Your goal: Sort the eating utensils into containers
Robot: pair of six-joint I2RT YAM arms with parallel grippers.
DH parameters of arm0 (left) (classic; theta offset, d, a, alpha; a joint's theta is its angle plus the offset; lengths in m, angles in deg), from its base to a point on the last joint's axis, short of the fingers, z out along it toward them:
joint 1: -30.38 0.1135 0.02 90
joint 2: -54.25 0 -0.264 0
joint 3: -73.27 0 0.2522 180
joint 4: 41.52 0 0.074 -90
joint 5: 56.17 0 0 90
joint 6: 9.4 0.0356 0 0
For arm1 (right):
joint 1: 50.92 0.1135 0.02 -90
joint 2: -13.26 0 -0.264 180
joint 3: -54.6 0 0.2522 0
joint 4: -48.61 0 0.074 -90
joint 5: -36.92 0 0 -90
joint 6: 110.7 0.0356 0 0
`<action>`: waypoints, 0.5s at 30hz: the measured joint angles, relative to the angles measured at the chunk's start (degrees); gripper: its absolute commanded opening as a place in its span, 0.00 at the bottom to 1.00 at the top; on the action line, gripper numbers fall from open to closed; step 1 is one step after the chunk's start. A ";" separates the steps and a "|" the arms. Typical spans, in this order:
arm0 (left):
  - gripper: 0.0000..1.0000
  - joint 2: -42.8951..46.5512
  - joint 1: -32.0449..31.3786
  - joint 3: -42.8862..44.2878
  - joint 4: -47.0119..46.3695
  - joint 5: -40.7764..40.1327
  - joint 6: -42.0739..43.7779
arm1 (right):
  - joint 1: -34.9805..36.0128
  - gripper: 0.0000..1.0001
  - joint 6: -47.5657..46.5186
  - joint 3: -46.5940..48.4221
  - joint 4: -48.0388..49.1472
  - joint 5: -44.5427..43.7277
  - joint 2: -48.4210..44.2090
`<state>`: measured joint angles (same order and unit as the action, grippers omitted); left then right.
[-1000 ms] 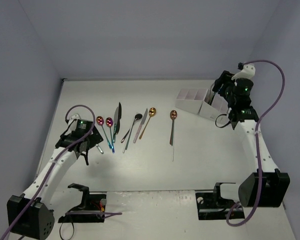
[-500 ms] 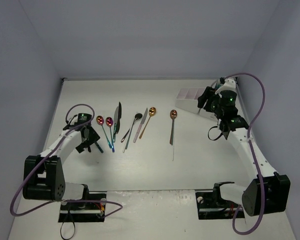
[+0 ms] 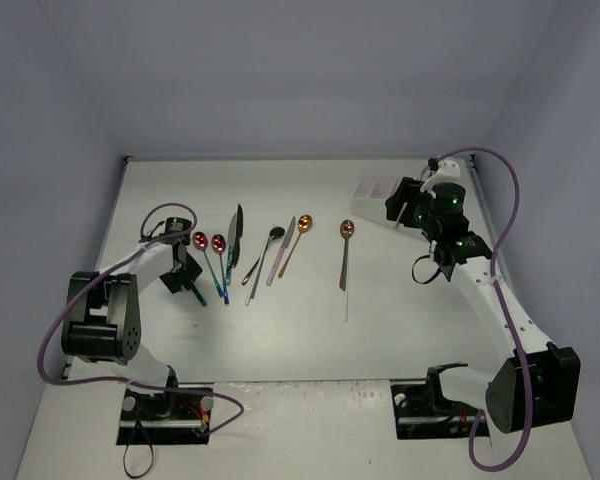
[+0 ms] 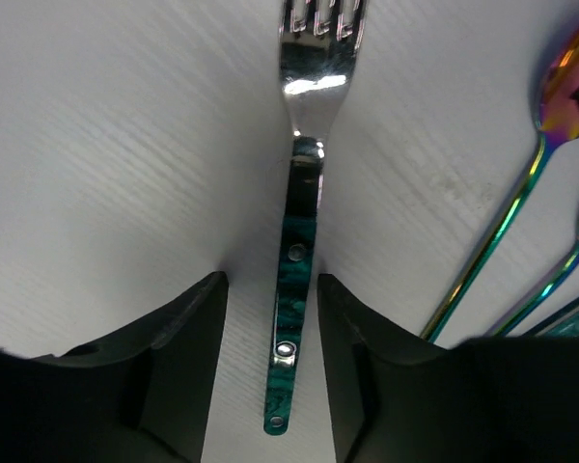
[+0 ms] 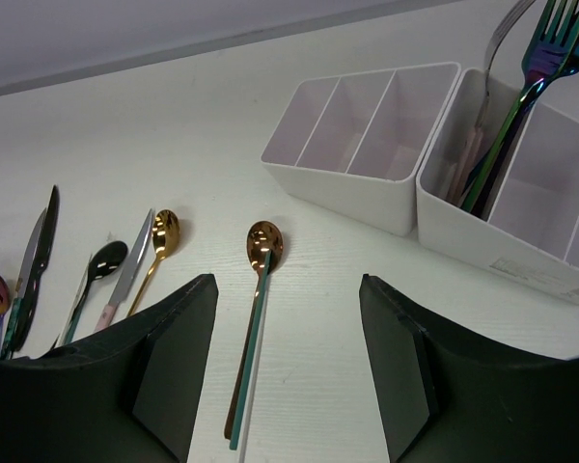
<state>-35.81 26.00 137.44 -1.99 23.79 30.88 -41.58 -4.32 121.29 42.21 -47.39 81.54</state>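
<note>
On the table point(image 3: 380, 330), left gripper point(image 4: 270, 289) has narrowed astride the fork point(image 4: 314, 77); right gripper point(image 5: 288, 289) stands wide, empty.

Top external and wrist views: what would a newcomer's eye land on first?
The left gripper straddling a green-handled fork at left, jaws open either side. Beside it lies a row of loose utensils; far right, an iridescent fork stands in the white containers.

Lab — bare walled table point(image 3: 310, 345)
</note>
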 measured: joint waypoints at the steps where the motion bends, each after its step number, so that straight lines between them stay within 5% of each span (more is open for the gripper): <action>1: 0.28 -0.26 0.00 0.22 -0.08 -0.08 -0.19 | 0.20 0.58 -0.08 0.00 0.00 0.15 0.09; 5: 0.01 -0.79 0.00 0.61 -0.33 -0.04 -0.51 | 1.30 0.58 -0.43 0.00 0.00 0.40 0.31; 15: 0.00 7.69 -2.70 -0.72 1.29 -0.59 2.24 | 9.25 0.58 -1.20 0.74 -0.12 0.91 2.09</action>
<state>-28.13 23.29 136.72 -0.70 23.20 33.12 -32.33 -5.52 122.03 42.09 -46.49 83.62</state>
